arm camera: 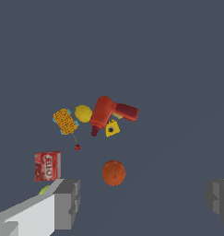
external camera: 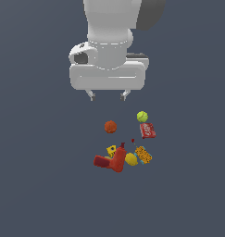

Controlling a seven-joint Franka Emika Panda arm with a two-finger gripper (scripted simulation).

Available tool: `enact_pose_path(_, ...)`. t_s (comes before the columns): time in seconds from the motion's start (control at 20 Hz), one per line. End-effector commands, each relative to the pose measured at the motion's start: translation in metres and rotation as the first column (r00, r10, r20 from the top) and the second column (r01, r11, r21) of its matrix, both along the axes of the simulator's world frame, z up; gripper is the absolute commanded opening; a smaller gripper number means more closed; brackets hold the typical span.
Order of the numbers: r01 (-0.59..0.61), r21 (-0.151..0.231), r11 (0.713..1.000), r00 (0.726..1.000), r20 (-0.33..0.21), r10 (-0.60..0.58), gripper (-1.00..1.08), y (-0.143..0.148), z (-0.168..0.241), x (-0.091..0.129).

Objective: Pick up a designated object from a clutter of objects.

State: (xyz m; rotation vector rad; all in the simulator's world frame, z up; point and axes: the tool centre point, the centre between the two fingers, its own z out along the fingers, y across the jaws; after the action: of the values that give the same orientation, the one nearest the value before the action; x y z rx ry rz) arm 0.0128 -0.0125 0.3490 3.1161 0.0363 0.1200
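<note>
With my fingers [external camera: 107, 96] spread wide and empty, I judge the rigid, top-heavy red L-shaped drill-like thing [external camera: 115, 160] beside the yellow lump [external camera: 131, 159] best pinched across its narrower orange-red handle.

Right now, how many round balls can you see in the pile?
2. The orange ball sits at the exterior view's left of the pile, the green-yellow ball at its right, just above the red packet. More may be hidden.
</note>
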Motion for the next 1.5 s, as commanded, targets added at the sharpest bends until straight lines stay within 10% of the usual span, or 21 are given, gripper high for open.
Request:
enact_pose_path(0.0,0.002,0.002,1.000,1.000,-0.005,-0.002,1.08,0.000,-0.003,0.002)
enact_pose_path(1.45,0.156,0.106,0.982,0.949,-0.292,-0.119,1.08,0.035,-0.203,0.070)
